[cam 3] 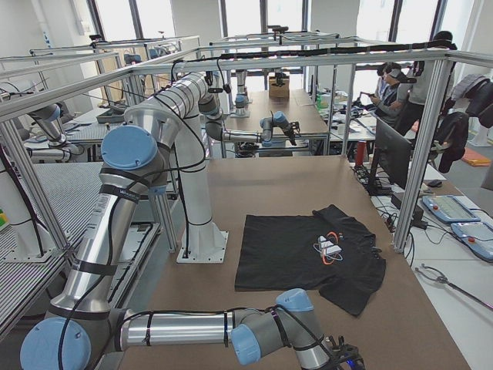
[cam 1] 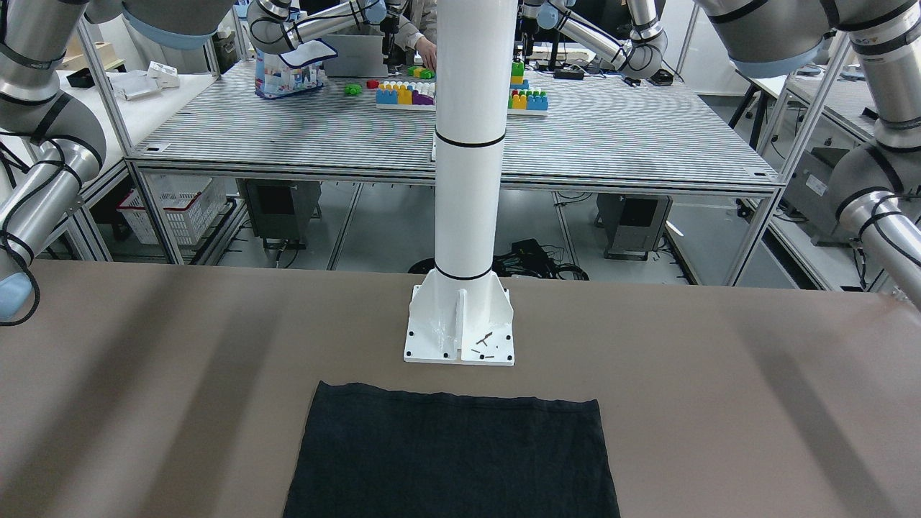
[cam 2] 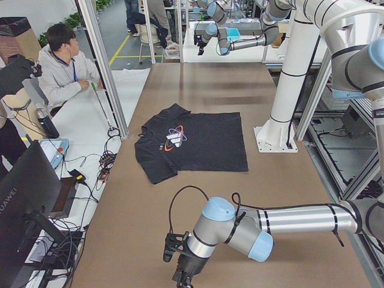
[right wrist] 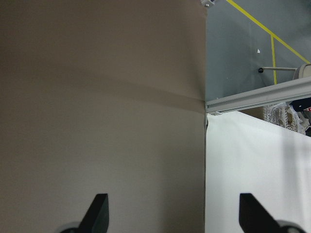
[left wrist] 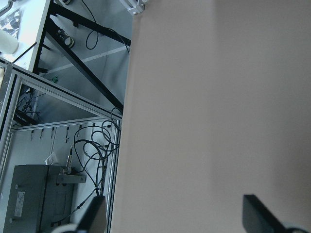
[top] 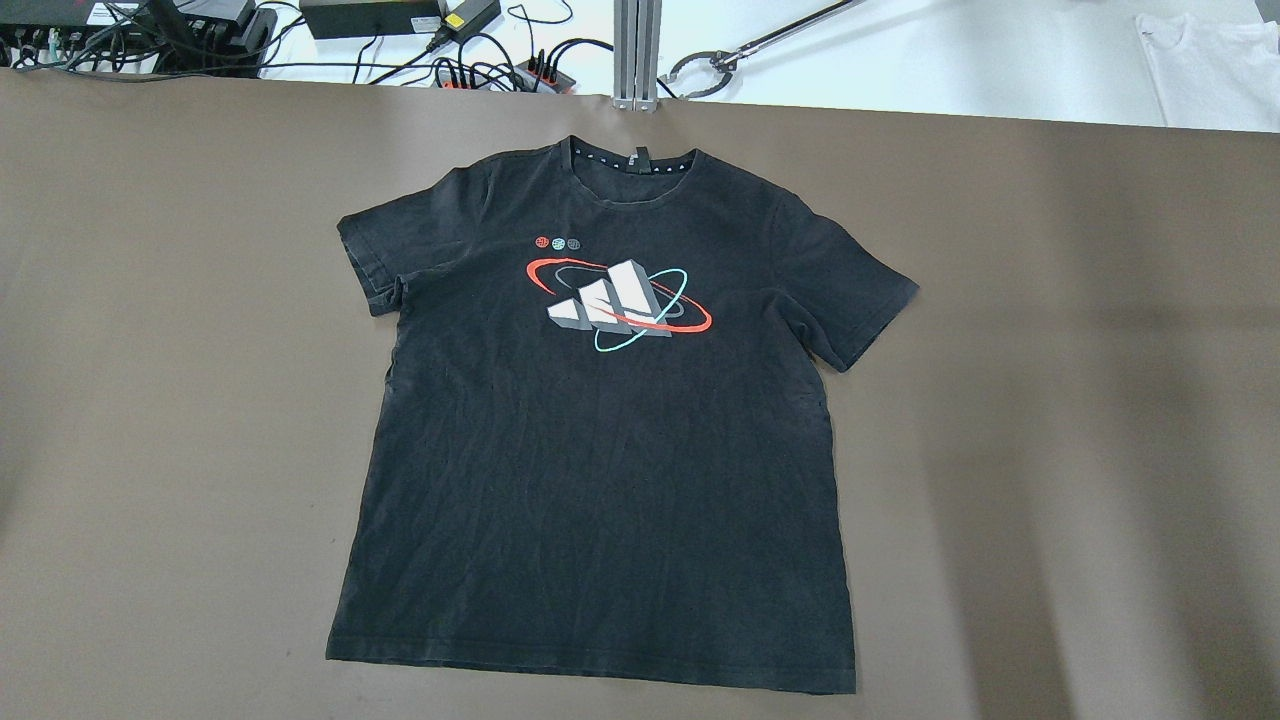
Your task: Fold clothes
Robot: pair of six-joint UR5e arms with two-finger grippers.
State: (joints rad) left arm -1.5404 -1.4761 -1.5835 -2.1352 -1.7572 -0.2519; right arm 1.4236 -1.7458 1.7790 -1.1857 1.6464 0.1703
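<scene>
The clothes are one black T-shirt (top: 600, 470) with a red, white and teal logo on the chest. It lies flat, front up, in the middle of the brown table, collar away from the robot. Its hem end (cam 1: 453, 453) faces the white pole. It also shows from both table ends (cam 2: 201, 144) (cam 3: 293, 254). My left gripper (left wrist: 175, 218) is open over bare table by the table's left end (cam 2: 183, 267). My right gripper (right wrist: 175, 213) is open over bare table by the right end (cam 3: 343, 358). Neither touches the shirt.
The white pole's base plate (cam 1: 460, 338) stands just behind the shirt's hem. Cables and power strips (top: 400, 30) lie past the far edge. A seated person (cam 2: 60, 66) and a monitor (cam 2: 30, 198) are beside the table. A white garment (top: 1210, 60) lies at the far right.
</scene>
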